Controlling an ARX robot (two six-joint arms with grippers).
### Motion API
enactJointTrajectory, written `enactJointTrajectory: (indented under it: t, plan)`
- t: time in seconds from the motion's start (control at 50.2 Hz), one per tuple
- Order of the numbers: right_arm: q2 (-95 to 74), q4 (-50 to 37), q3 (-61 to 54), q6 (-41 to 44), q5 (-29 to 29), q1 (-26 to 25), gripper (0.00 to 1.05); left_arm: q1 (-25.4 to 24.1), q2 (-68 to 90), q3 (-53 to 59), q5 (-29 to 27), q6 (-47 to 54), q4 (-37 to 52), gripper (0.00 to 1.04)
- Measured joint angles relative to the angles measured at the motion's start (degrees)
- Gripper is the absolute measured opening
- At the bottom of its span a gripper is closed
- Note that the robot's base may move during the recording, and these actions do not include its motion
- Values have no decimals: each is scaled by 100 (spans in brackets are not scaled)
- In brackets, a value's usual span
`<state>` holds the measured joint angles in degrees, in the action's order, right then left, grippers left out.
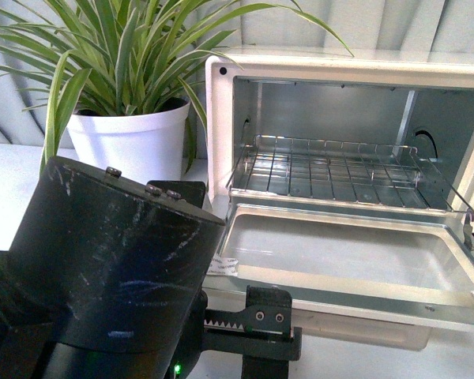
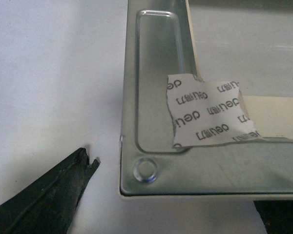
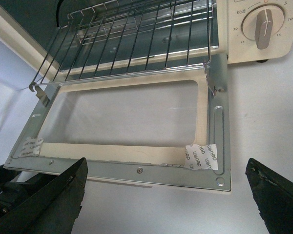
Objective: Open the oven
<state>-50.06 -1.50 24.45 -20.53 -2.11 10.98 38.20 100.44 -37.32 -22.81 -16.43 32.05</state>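
Note:
The cream-white oven [image 1: 220, 118] stands with its glass door [image 1: 344, 298] folded down flat toward me. The metal interior and wire rack [image 1: 332, 170] are exposed. My left arm [image 1: 103, 260] fills the lower left of the front view. My left gripper [image 2: 178, 197] is open, its fingers [image 2: 53, 195] either side of the door's front left corner [image 2: 146, 170], not touching it. My right gripper [image 3: 166, 195] is open and empty, just in front of the door's front edge [image 3: 136, 170]; the rack shows above it [image 3: 136, 39]. The bar handle is mostly hidden under the door.
A potted spider plant in a white pot [image 1: 130, 134] stands left of the oven. Scraps of white tape [image 2: 210, 117] [image 3: 201, 157] stick to the door's corners. The oven's timer knob [image 3: 263, 22] is at its right side. The white tabletop [image 2: 49, 73] surrounds the door.

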Motion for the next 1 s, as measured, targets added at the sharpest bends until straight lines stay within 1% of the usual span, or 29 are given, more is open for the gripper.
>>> enactJointTrajectory:
  t: [0.12, 0.259, 0.359, 0.418, 0.518, 0.657, 0.757, 0.817, 0.956, 0.996]
  plan:
    - [37, -4, -57, 2, -24, 4, 95, 7, 22, 9, -35, 337, 68, 98]
    - [227, 61, -127, 39, -199, -63, 95, 7, -13, 179, -68, 734, 278, 98]
    - [461, 192, -219, 70, -328, -179, 95, 33, -184, 446, 46, 1235, 518, 98]
    - [599, 262, -282, 83, -398, -227, 95, 52, -378, 614, 184, 1484, 518, 98]
    - [927, 328, -442, 131, -422, -319, 95, 90, -820, 957, 210, 1812, 509, 98]
    - [1545, 339, -787, 352, -455, -636, 95, 120, -1827, 1478, 319, 2109, 463, 98]
    - [2192, 409, -1062, 586, -570, -914, 95, 168, -2953, 1897, 321, 2267, 328, 98]
    - [2736, 605, -1235, 754, -702, -1075, 95, 153, -3611, 2162, 258, 2337, 295, 98]
    - [3877, 1054, -1615, 1121, -599, -1126, 95, -79, -5034, 2623, 33, 2354, -127, 98]
    - [4092, 1047, -1709, 1174, -568, -1113, 95, -140, -5425, 2730, -2, 2343, -315, 98]
